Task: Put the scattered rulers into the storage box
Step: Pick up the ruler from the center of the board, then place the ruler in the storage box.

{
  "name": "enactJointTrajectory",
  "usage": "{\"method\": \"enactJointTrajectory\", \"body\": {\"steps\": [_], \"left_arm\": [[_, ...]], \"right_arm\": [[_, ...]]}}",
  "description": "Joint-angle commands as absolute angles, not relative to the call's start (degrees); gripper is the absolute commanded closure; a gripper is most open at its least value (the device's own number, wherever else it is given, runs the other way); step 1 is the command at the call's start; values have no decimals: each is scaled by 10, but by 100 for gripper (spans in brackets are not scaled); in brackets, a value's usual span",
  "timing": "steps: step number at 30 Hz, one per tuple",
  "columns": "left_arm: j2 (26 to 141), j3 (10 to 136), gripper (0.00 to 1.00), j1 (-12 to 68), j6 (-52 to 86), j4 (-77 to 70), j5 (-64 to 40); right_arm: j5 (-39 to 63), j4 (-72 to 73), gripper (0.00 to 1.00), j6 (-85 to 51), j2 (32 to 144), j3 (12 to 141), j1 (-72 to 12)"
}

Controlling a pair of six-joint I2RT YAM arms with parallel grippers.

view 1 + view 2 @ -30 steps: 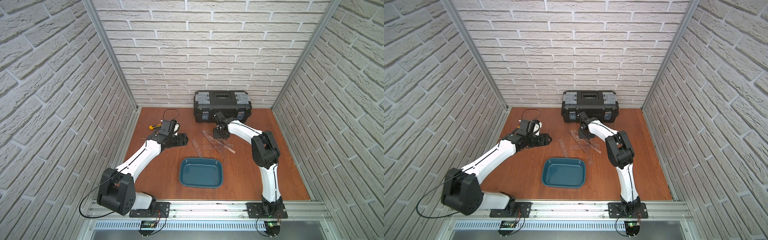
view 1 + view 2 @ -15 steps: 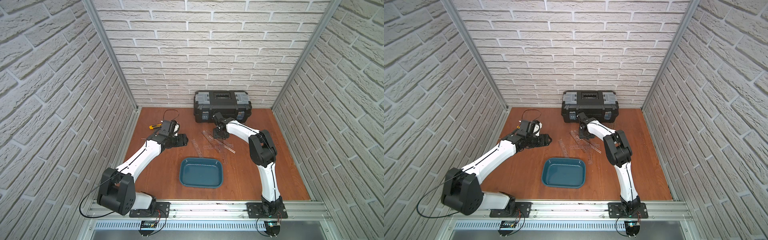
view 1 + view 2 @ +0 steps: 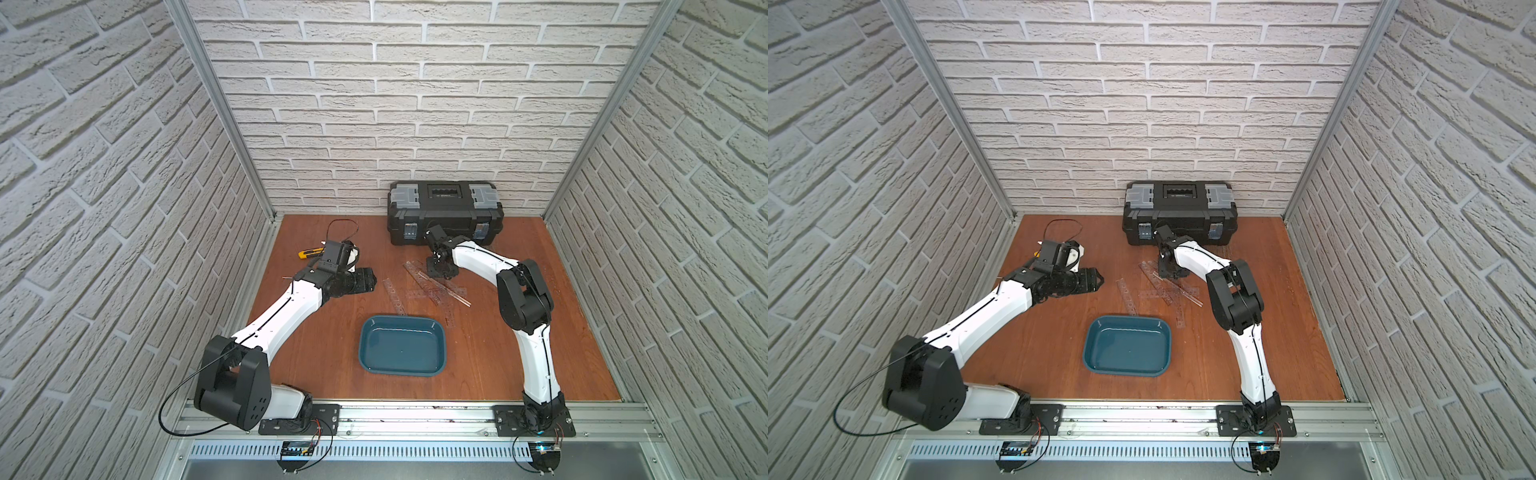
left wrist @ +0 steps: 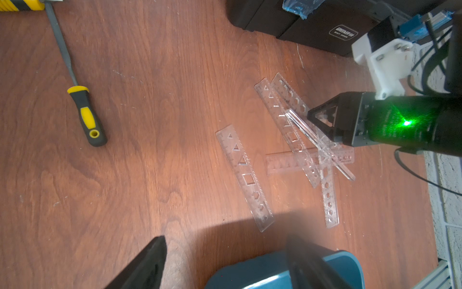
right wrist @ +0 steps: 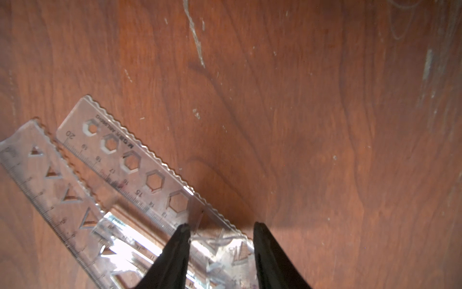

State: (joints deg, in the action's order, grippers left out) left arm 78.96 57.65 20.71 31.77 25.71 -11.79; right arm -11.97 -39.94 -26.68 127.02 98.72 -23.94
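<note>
**Right gripper down on the ruler pile, all rulers outside the box**

Your right gripper [image 5: 222, 226] stands tip-down at the far end of the crossed rulers [image 3: 432, 286], just in front of the black toolbox [image 3: 444, 208]. Its jaws are partly apart, neither wide nor closed. In the right wrist view one fingertip [image 5: 175, 250] sits over the overlapping clear strips, and the other comes down on bare wood just past the wavy edge of the hexagon-holed ruler [image 5: 141, 172]. The end of a clear ruler is clamped between them.

The rulers lie flat on the table [image 3: 540, 332], piled across one another, near the far rim of the storage box [image 3: 401, 347] and outside it.

Your left gripper [image 4: 225, 260] has its jaws wide and holds nothing. It hovers off to the left of the pile. A lone ruler [image 4: 245, 177] lies between it and the crossed strips, with its near end just short of the box.
</note>
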Motion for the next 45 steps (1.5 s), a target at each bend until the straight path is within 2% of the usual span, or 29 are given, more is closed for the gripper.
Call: {"method": "enactJointTrajectory", "body": {"steps": [1, 11, 32, 39, 45], "left_arm": [[788, 569, 20, 207, 322, 245, -121], [789, 571, 20, 207, 321, 248, -118], [760, 608, 20, 202, 319, 279, -109], [716, 616, 19, 162, 318, 306, -117], [659, 603, 19, 104, 319, 340, -124]], "right_arm": [[-121, -388, 56, -278, 1263, 974, -238], [-123, -382, 66, -279, 1235, 958, -238], [-157, -448, 69, -191, 1098, 1014, -253], [-118, -489, 69, -133, 1043, 1044, -313], [-56, -495, 70, -75, 1017, 1032, -400]]}}
